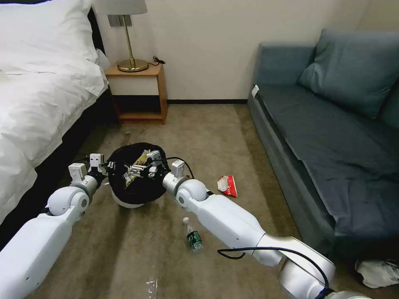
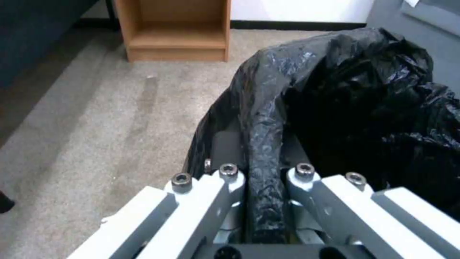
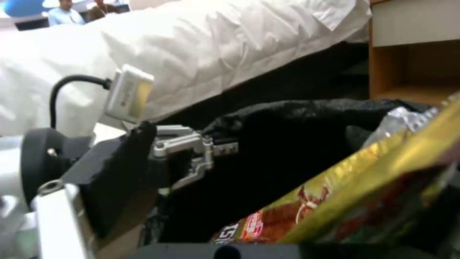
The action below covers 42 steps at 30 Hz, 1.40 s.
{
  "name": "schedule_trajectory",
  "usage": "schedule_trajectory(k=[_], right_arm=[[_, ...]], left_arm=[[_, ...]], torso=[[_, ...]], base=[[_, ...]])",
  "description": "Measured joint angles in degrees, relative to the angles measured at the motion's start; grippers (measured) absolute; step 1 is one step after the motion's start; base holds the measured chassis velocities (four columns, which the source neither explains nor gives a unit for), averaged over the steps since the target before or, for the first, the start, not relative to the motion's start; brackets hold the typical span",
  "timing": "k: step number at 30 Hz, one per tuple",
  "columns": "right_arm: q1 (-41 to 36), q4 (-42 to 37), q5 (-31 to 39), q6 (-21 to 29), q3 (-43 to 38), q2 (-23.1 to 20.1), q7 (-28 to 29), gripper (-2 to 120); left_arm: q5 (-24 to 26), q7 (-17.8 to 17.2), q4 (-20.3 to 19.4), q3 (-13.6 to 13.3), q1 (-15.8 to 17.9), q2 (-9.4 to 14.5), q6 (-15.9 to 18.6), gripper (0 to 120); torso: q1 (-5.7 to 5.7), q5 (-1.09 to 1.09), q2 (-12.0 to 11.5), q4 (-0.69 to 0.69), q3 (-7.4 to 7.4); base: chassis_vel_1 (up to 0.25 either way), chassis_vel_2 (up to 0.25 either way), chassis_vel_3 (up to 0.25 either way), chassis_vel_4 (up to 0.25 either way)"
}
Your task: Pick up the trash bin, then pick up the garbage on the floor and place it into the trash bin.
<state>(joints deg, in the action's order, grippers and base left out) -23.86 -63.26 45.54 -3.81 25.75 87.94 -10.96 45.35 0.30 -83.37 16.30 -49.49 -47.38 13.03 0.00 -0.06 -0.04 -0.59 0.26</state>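
Bin: the bin (image 1: 135, 176) was held between the two arms, tilted, its white bottom (image 1: 126, 202) low over the floor (image 1: 199, 133); I could not tell if it touched the carpet.
Left pincer: the left pincer (image 2: 265, 172) was closed on the bin's rim, with the black bag (image 2: 354, 93) folded over that rim between its fingers (image 2: 225, 180).
Right pincer: the right pincer (image 1: 139, 169) was over the bin mouth and was opening wide to let go of the snack wrapper (image 3: 364, 190), gold and red; the wrapper was still at the bin's mouth.
Inside the bin: apart from the wrapper at the mouth, the bag's inside was dark and I could not tell what lay there.
Still on the floor: the bottle (image 1: 193, 236), lying near the right forearm, and the red-and-white packet (image 1: 227, 185), a little to the right of the bin.
Handling, as a judgement: the bin looked light and stiff, and the rim was the good place to hold; the bag was thin and slippery, so it could slide on the rim. The wrapper was light and soft and could stick to the fingers. The bottle was round, likely to roll; its middle seemed the best place to grip.
Around: bed (image 1: 37, 95), nightstand (image 1: 137, 89), sofa (image 1: 332, 137).
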Motion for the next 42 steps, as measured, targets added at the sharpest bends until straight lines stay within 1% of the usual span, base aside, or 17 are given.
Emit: schedule_trajectory(k=[5, 11, 19, 22, 24, 25, 27, 28, 29, 30, 31, 33, 34, 37, 38, 40, 42], right_arm=[[0.7, 0.7, -0.5, -0.3, 0.1, -0.2, -0.7, 100], [4.4, 1.8, 0.0, -0.6, 0.8, -1.4, -1.8, 100], [7.0, 2.1, 1.3, -0.6, 1.3, -1.2, -1.7, 100], [8.5, 2.0, 2.3, -0.3, 1.6, -1.4, -1.5, 100], [9.1, 0.1, 3.7, 1.2, 2.0, -3.0, -0.5, 100], [9.1, 0.1, 3.7, 1.2, 2.0, -3.0, -0.5, 100], [9.1, -2.8, 5.8, 4.9, 2.3, -5.5, 2.0, 100], [9.1, -2.8, 5.8, 4.9, 2.3, -5.5, 2.0, 100], [9.0, -4.5, 6.8, 6.9, 2.5, -6.7, 3.8, 100], [8.6, -6.8, 7.8, 9.8, 2.6, -8.3, 6.9, 100], [8.6, -6.8, 7.8, 9.8, 2.6, -8.3, 6.9, 100], [6.8, -11.8, 8.5, 18.4, 2.7, -11.6, 14.9, 100], [6.8, -11.8, 8.5, 18.4, 2.7, -11.6, 14.9, 100], [4.4, -15.5, 9.4, 25.7, 2.6, -14.5, 19.9, 100], [4.4, -15.5, 9.4, 25.7, 2.6, -14.5, 19.9, 100], [2.9, -16.9, 10.3, 28.5, 2.4, -16.0, 22.1, 100], [2.9, -16.9, 10.3, 28.5, 2.4, -16.0, 22.1, 100]], left_arm=[[-0.2, 0.2, 0.2, 0.0, -0.3, -0.1, 0.0, 4], [-0.8, 0.8, 0.5, 0.4, -1.1, -0.4, -0.3, 4], [-0.9, 1.0, 0.9, 0.5, -0.9, -0.5, -0.3, 4], [-0.9, 1.0, 1.0, 0.3, -0.7, -0.5, -0.4, 4], [-0.8, 1.0, 1.0, 0.3, -0.6, -0.3, -0.4, 4], [-0.8, 1.0, 1.0, 0.3, -0.6, -0.3, -0.4, 4], [-0.8, 1.0, 1.0, 0.3, -0.6, 0.2, -0.4, 4], [-0.8, 1.0, 1.0, 0.3, -0.6, 0.2, -0.4, 4], [-0.7, 1.0, 1.0, 0.4, -0.6, 0.4, -0.4, 4], [-0.7, 1.0, 1.0, 0.6, -0.6, 0.6, -0.4, 4], [-0.7, 1.0, 1.0, 0.6, -0.6, 0.6, -0.4, 4], [-0.7, 1.0, 1.2, 0.7, -0.7, 0.9, -0.4, 4], [-0.7, 1.0, 1.2, 0.7, -0.7, 0.9, -0.4, 4], [-0.9, 1.0, 1.3, 0.6, -0.7, 1.0, -0.4, 4], [-0.9, 1.0, 1.3, 0.6, -0.7, 1.0, -0.4, 4], [-0.9, 1.0, 1.3, 0.3, -0.6, 1.1, -0.4, 4], [-0.9, 1.0, 1.3, 0.3, -0.6, 1.1, -0.4, 4]], torso=[[0.00, 0.00, 0.0, 0.00, 0.00], [0.00, 0.00, 0.0, -0.01, 0.00], [0.00, 0.00, 0.0, 0.00, 0.00], [0.00, 0.00, 0.0, 0.01, 0.00], [0.00, 0.00, 0.0, 0.01, 0.00], [0.00, 0.00, 0.0, 0.01, 0.00], [0.00, 0.00, 0.0, -0.01, 0.00], [0.00, 0.00, 0.0, -0.01, 0.00], [0.00, 0.01, 0.0, -0.01, 0.00], [0.00, 0.01, 0.0, -0.01, 0.00], [0.00, 0.01, 0.0, -0.01, 0.00], [0.00, 0.02, 0.0, 0.00, 0.00], [0.00, 0.02, 0.0, 0.00, 0.00], [0.00, 0.02, 0.0, -0.01, 0.00], [0.00, 0.02, 0.0, -0.01, 0.00], [0.00, 0.00, 0.0, -0.01, 0.00], [0.00, 0.00, 0.0, -0.01, 0.00]], base=[[0.000, 0.000, 0.000, 0.000], [0.000, 0.000, 0.000, 0.000], [0.000, 0.000, 0.000, 0.000], [0.000, 0.000, 0.000, 0.000], [0.000, 0.000, 0.000, 0.000], [0.000, 0.000, 0.000, 0.000], [0.000, 0.000, 0.000, 0.000], [0.000, 0.000, 0.000, 0.000], [0.000, 0.000, 0.000, 0.000], [0.000, 0.000, 0.000, 0.000], [0.000, 0.000, 0.000, 0.000], [0.000, 0.000, 0.000, 0.000], [0.000, 0.000, 0.000, 0.000], [0.000, 0.000, 0.000, 0.000], [0.000, 0.000, 0.000, 0.000], [0.000, 0.000, 0.000, 0.000], [0.000, 0.000, 0.000, 0.000]])
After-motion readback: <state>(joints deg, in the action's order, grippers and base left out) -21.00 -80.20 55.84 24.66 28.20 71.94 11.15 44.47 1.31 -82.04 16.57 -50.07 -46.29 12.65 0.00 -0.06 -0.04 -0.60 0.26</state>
